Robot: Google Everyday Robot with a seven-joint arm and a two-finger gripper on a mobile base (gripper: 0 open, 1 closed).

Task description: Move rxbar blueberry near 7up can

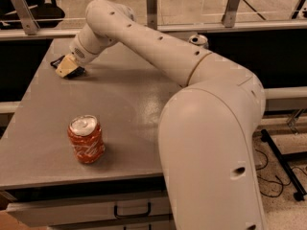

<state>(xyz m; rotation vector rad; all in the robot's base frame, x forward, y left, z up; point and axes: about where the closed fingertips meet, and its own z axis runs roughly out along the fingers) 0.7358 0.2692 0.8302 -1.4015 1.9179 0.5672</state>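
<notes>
Gripper [65,70] is sitting low on the table [136,104] at the upper left of the frame, at the end of the long white arm [158,51] that is stretching across from the lower right. A dark sliver is showing at its edge; I am taking that for the blueberry bar [56,61] (mostly covered, no lettering readable). I cannot tell whether the gripper is clamped on the bar or released.

Handling, as a judgement: the bar is looking flat and light, with a wrapper that is probably slick and crinkly over a fairly stiff filling. It is best taken across its narrow width near the middle. As it is lying flat, the grip needs to go right down to the tabletop, or it may only be pinching foil.

The 7up can [198,39] is showing only its silver top, upper middle-right, behind the arm. Its body is hidden, so its footing is unclear. An orange-red can [86,139] is standing at the lower left, well apart from both.
</notes>
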